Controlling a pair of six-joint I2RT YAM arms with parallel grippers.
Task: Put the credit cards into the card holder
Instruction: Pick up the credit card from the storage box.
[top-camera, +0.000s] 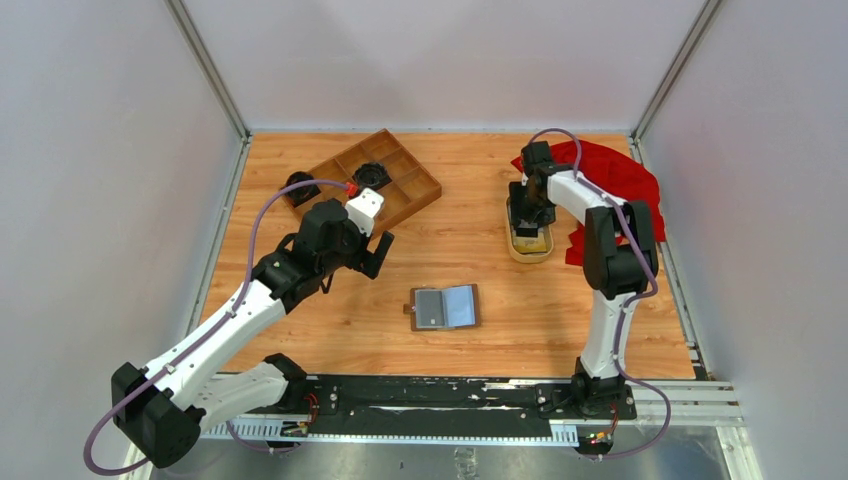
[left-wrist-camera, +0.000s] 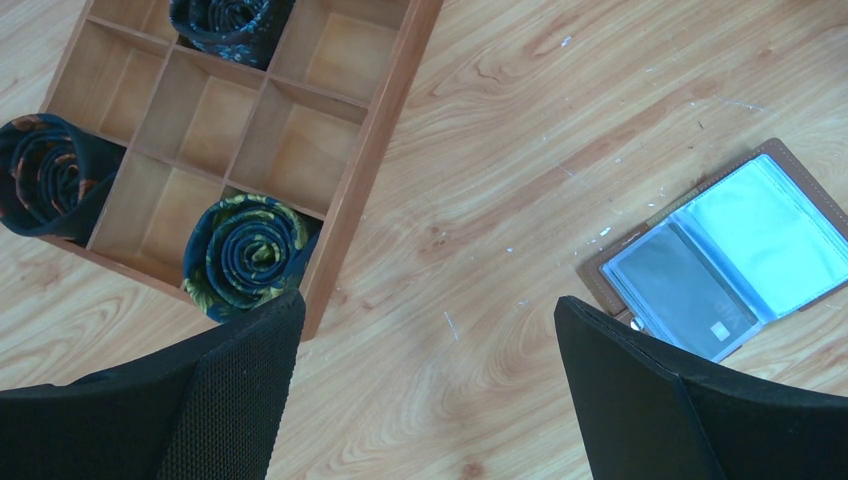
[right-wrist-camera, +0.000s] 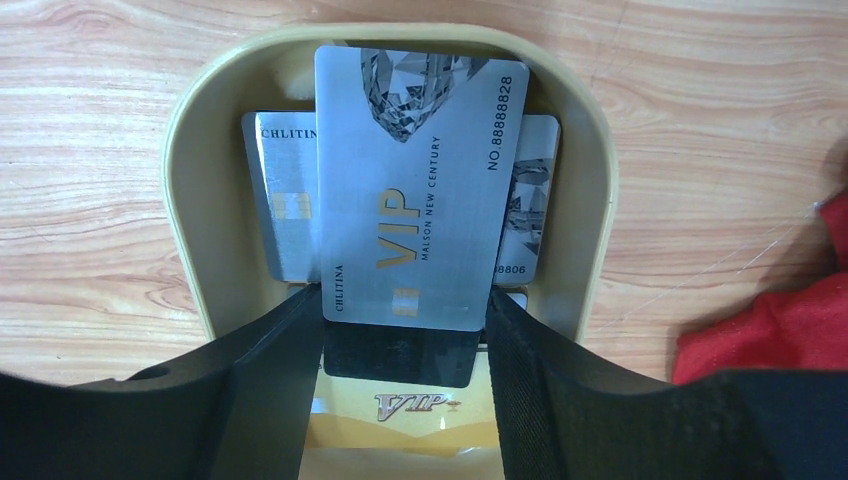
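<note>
The brown card holder (top-camera: 446, 307) lies open on the table, grey-blue pockets up; it also shows in the left wrist view (left-wrist-camera: 735, 250), with a grey card in its left pocket. My right gripper (top-camera: 528, 222) is down in the oval yellow dish (right-wrist-camera: 190, 200). Its jaws (right-wrist-camera: 405, 300) are shut on the sides of a silver VIP credit card (right-wrist-camera: 410, 190), held above the others. Two more silver cards (right-wrist-camera: 275, 200) and a gold one (right-wrist-camera: 420, 420) lie in the dish. My left gripper (top-camera: 372, 252) is open and empty above bare table (left-wrist-camera: 430, 310), left of the holder.
A wooden compartment tray (top-camera: 425, 190) stands at the back left, with rolled dark ties (left-wrist-camera: 245, 250) in it. A red cloth (top-camera: 620, 175) lies at the back right behind the dish, and shows in the right wrist view (right-wrist-camera: 780, 320). White walls enclose the table.
</note>
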